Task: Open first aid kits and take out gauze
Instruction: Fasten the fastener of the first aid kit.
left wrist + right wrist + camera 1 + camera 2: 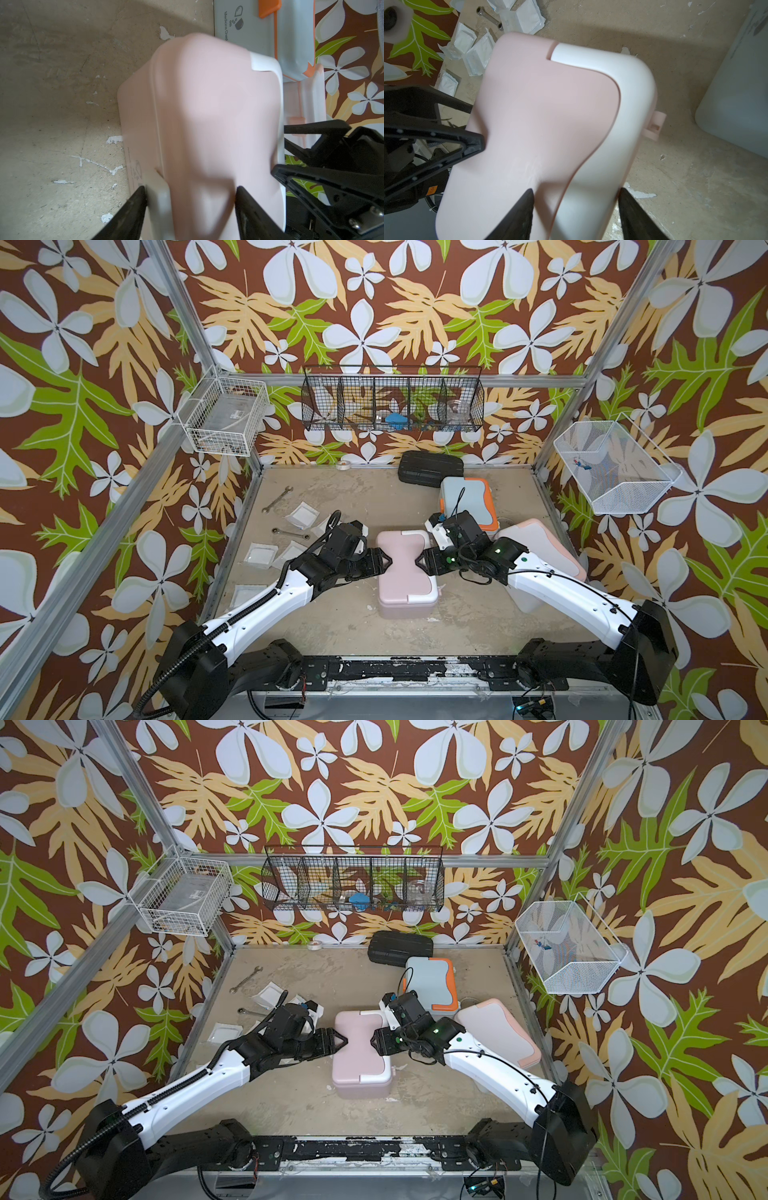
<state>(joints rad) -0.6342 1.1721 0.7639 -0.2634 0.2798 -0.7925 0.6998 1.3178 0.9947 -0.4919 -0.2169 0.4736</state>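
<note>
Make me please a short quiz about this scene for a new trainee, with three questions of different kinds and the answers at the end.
1. True or false: the lid of the pink kit stands open.
2. Which kit lies between the left gripper and the right gripper? A: light blue. B: pink. C: white.
3. Fill in: the gauze packets lie on the robot's ___ side.

Key: 1 false; 2 B; 3 left.
</note>
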